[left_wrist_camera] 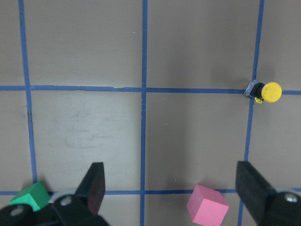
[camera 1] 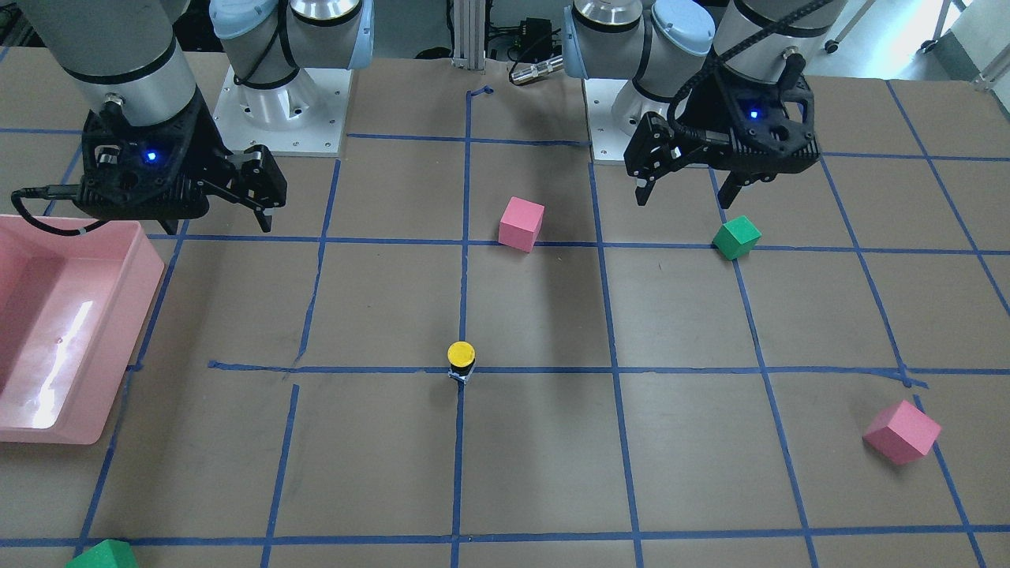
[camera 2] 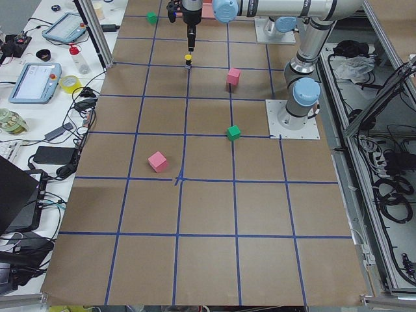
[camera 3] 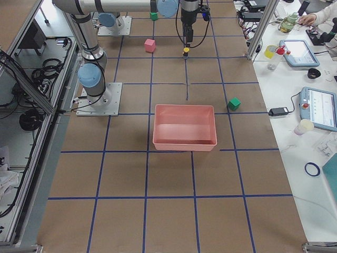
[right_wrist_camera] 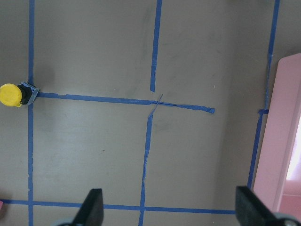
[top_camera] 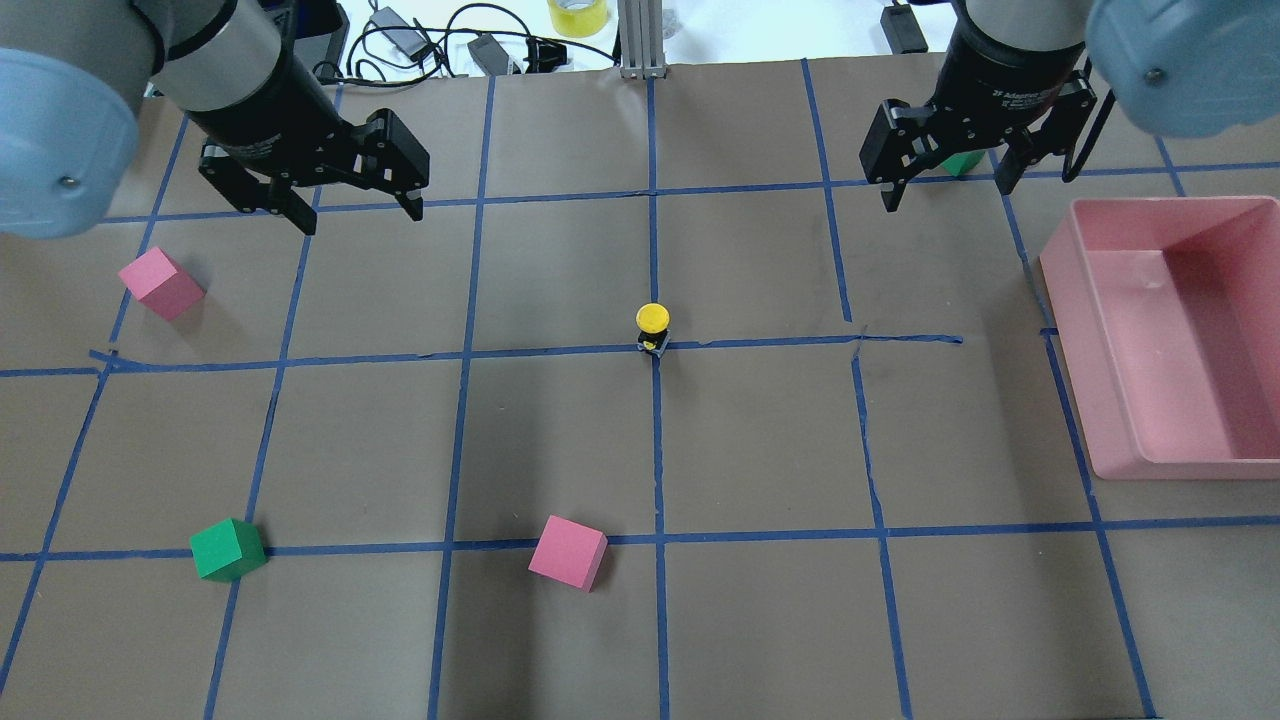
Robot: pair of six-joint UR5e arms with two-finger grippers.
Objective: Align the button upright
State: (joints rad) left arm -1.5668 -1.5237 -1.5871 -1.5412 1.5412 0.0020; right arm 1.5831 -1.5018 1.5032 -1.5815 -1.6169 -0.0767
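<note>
The button [top_camera: 652, 327] stands upright on the crossing of blue tape lines at the table's middle, its yellow cap on top of the black-and-silver base. It also shows from the front as the button [camera 1: 461, 360], at the right edge of the left wrist view [left_wrist_camera: 265, 91] and at the left edge of the right wrist view [right_wrist_camera: 14, 94]. My left gripper [top_camera: 358, 215] hovers open at the far left, well away from it. My right gripper [top_camera: 946, 195] hovers open at the far right, also apart. Neither holds anything.
A pink tray [top_camera: 1080, 330] sits at the right edge. Pink cubes [top_camera: 161, 284] [top_camera: 568, 552] and a green cube [top_camera: 228, 549] lie on the left and near side. Another green cube [top_camera: 962, 163] peeks out behind the right gripper. Cables lie beyond the far edge.
</note>
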